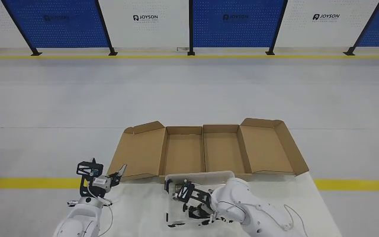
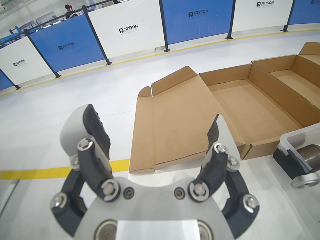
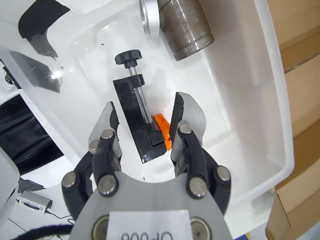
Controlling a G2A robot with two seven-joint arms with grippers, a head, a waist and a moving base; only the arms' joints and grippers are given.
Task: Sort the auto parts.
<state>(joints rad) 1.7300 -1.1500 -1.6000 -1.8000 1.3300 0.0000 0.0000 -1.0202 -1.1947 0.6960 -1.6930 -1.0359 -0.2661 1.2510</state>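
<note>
A translucent white bin [image 3: 270,116] holds the parts. In it lie a black screw clamp [image 3: 140,116] with a threaded rod and knob, a small orange piece [image 3: 161,123] beside the clamp's foot, a steel cylinder [image 3: 186,37] and an aluminium ring [image 3: 149,13] leaning against it. My right gripper [image 3: 146,112] is open inside the bin, its fingers straddling the clamp's lower half. My left gripper [image 2: 152,126] is open and holds nothing, raised near the table's left side [image 1: 118,172]. The bin [image 1: 201,178] sits in front of the cardboard box [image 1: 204,151].
The flat cardboard box has two open compartments [image 2: 250,101] in the middle and unfolded flaps [image 2: 170,126] at both ends. A black part [image 2: 287,161] and a metal ring [image 2: 303,182] show at the bin's corner. Blue and white fence panels [image 1: 189,23] stand far behind.
</note>
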